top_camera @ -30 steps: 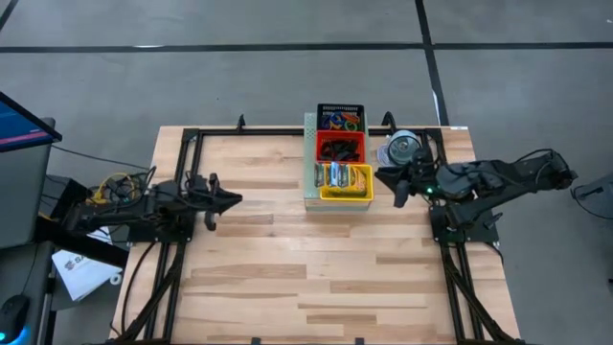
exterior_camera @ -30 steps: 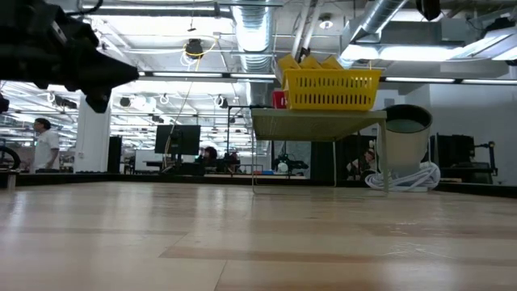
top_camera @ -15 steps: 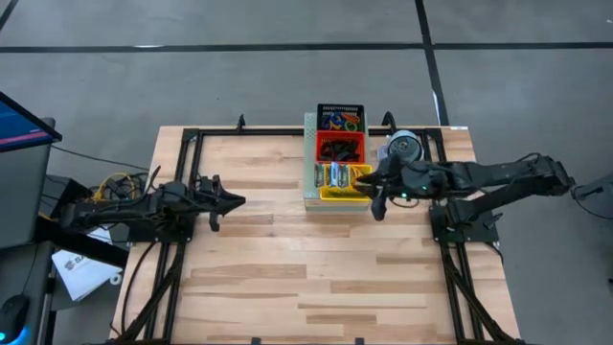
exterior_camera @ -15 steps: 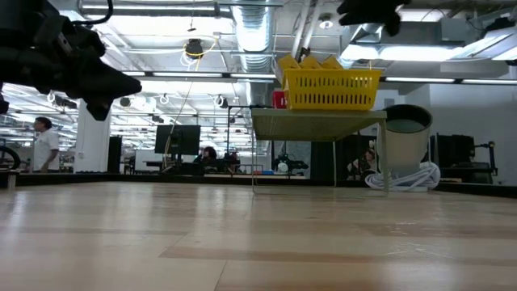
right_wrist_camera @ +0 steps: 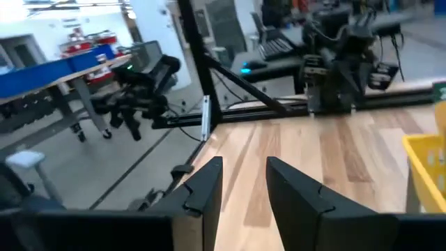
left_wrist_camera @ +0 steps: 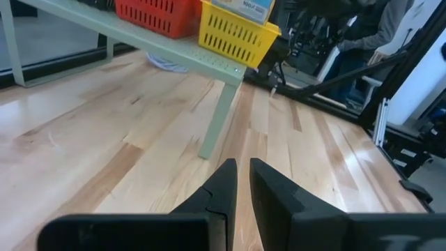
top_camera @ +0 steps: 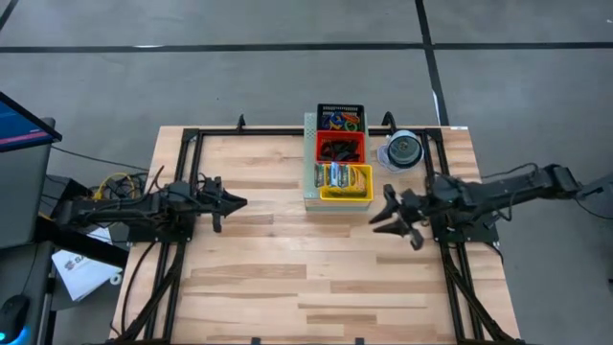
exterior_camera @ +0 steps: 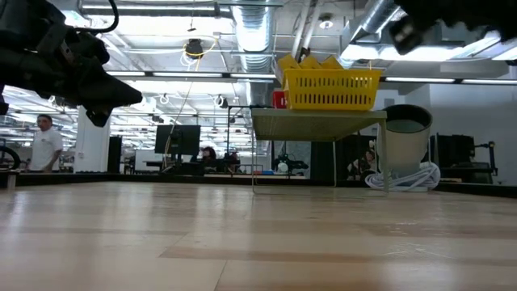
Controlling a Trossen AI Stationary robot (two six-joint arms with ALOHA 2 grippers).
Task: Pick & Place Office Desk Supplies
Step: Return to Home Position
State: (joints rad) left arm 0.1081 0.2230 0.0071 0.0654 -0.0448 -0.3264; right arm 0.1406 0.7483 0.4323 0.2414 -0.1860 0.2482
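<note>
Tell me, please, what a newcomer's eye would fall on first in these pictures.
The row of three bins on the pale green shelf at the table's far middle: a black bin, a red bin and, frontmost, a yellow bin, each holding small supplies. On either side, the left gripper and right gripper hang empty above the table.

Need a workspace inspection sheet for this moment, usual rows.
Surface: wooden table, nothing loose seen on it.
Job's things: black bin, red bin and yellow bin in a row on the pale green shelf, supplies inside.
Clutter: white, dark-topped round container beside the shelf.
Grippers: left gripper over the table's left side, fingers slightly apart, empty; right gripper over the right side, open, empty.
Cables: yellow-white bundle at the left arm's base; white coil by the round container.
Surroundings: person far behind; monitor left of the table.
</note>
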